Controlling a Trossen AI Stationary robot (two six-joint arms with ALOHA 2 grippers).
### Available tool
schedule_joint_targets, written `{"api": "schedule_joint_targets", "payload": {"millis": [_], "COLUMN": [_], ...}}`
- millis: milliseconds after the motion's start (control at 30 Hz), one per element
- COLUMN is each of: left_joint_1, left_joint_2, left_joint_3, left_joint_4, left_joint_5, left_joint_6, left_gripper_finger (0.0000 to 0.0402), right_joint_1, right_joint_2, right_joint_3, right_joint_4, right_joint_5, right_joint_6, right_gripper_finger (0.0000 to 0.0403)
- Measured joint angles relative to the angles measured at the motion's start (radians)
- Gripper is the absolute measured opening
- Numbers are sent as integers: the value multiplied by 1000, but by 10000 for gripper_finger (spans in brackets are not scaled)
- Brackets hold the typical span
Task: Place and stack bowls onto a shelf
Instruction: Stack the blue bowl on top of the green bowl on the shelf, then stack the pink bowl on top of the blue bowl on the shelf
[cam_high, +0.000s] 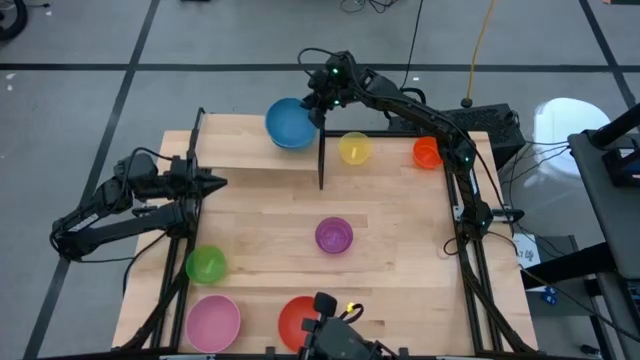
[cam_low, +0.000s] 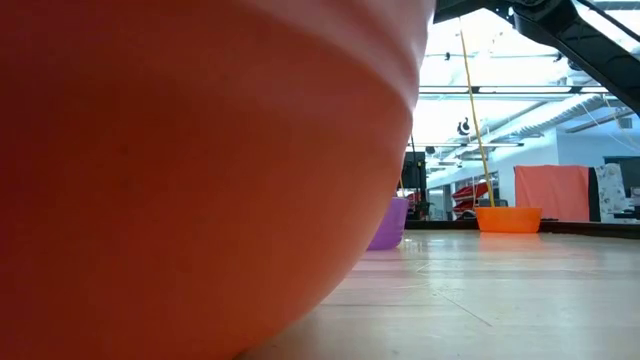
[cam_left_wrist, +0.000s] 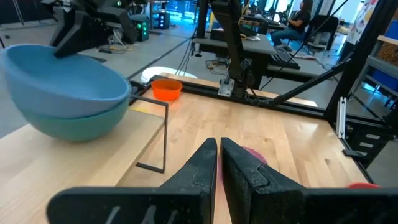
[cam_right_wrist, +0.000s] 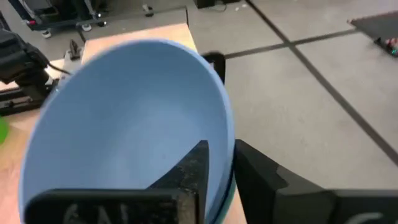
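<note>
Plenty of bare wood in the middle of the table (cam_high: 400, 250), with only the purple bowl (cam_high: 333, 236) there; yellow bowl (cam_high: 354, 148) and orange bowl (cam_high: 427, 152) near the far edge, green bowl (cam_high: 206, 265), pink bowl (cam_high: 212, 323) and red bowl (cam_high: 297, 318) along the near edge. Shelf (cam_high: 250, 155) at the far left corner, its black end bar beside the yellow bowl. Blue bowl (cam_high: 290, 124) nested in the teal bowl (cam_left_wrist: 74, 124) on the shelf. Right gripper (cam_right_wrist: 217, 165) astride the blue bowl's rim, one finger inside and one outside, seemingly loosened rather than clamped. Left gripper (cam_left_wrist: 219, 163) at the table's left edge, fingers together, holding nothing.
</note>
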Motion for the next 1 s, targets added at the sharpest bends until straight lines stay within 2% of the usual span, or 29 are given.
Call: {"api": "schedule_joint_targets", "payload": {"millis": [300, 633, 1000], "left_joint_1": [0, 0, 0], "left_joint_2": [0, 0, 0], "left_joint_3": [0, 0, 0], "left_joint_4": [-13, -13, -13], "left_joint_5": [0, 0, 0], "left_joint_6": [1, 2, -24], "left_gripper_finger": [26, 26, 26], "right_joint_1": [4, 4, 53], "right_joint_2": [0, -12, -157], "right_joint_3": [0, 0, 0], "right_joint_4": [70, 122, 110], "right_joint_5": [0, 0, 0], "right_joint_6": [0, -3, -118], "right_gripper_finger": [110, 114, 114]}}
